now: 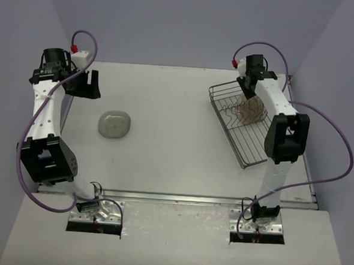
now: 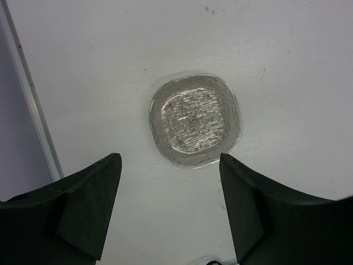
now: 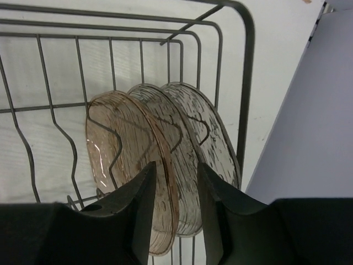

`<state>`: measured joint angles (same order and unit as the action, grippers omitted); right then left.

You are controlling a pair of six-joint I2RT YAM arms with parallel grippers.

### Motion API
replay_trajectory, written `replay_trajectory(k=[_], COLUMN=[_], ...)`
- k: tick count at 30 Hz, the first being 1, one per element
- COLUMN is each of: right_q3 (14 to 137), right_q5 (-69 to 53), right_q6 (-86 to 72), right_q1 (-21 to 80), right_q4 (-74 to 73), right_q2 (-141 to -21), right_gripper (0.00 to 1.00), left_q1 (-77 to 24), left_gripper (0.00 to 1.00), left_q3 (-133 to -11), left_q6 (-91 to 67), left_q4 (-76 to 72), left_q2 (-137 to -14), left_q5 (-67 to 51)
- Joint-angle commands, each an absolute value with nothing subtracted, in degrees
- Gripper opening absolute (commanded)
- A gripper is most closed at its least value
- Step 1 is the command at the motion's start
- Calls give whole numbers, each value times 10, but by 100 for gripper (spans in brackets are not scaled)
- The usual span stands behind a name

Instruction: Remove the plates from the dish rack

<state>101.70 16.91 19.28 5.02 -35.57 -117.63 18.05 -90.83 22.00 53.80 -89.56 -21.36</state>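
Seen from overhead on my screen, the rectangular dish rack (image 1: 248, 143) of thin dark wire sits angled at the right of the frame. Its long side is close to the right edge of the white table (image 1: 178, 108), with the lilac wall (image 1: 343, 70) just beyond. A wide stretch of tabletop separates it from a lone plate (image 1: 113, 125) of clear glass, rounded-square, lying flat at left of centre.

The left gripper (image 2: 168, 160) hangs off the surface near the table's left edge. In its wrist camera the pale edge strip (image 2: 27, 110) runs down the left of the frame. Its jaws stand wide apart with nothing between them. The lone plate lies beyond the fingertips, roughly in line with the gap and touching neither finger.

In the right wrist camera, three textured translucent plates stand on edge among the rack's prongs at centre frame. A smoky pink-brown plate (image 3: 118, 149) is at left, a clear middle plate (image 3: 165, 118) is beside it, and a clear end plate (image 3: 212, 130) is nearest the rack's end wires. Past those wires only a narrow strip of table shows before the wall.

The right gripper (image 3: 175, 171) points down over the plates, jaws set narrow. The rims of the pink-brown plate and the middle plate both run into the gap. I cannot tell whether the pads press on either.
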Motion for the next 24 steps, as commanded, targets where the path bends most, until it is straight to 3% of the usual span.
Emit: replay_trajectory(k=[1, 4, 10, 18, 22, 24], right_q3=[1035, 1042, 1090, 1119, 1107, 1089], right_q5=[179, 190, 227, 263, 271, 260], right_q6=[217, 228, 225, 193, 172, 153], right_q1=[53, 52, 36, 4, -18, -16], right_q4=[-360, -361, -360, -355, -354, -355], right_q2=[-1199, -1218, -1264, -1287, -1275, -1254], right_gripper=[33, 27, 0, 0, 0, 0], left_q1=[173, 171, 170, 170, 170, 170], left_gripper=[70, 70, 70, 71, 83, 94], left_q3=[-917, -917, -918, -913, -917, -919], left_q6=[214, 213, 213, 207, 199, 191], left_q4=[519, 519, 518, 510, 506, 504], left_q2=[-883, -884, -882, -881, -885, -886], left_q5=[-211, -210, -203, -196, -202, -206])
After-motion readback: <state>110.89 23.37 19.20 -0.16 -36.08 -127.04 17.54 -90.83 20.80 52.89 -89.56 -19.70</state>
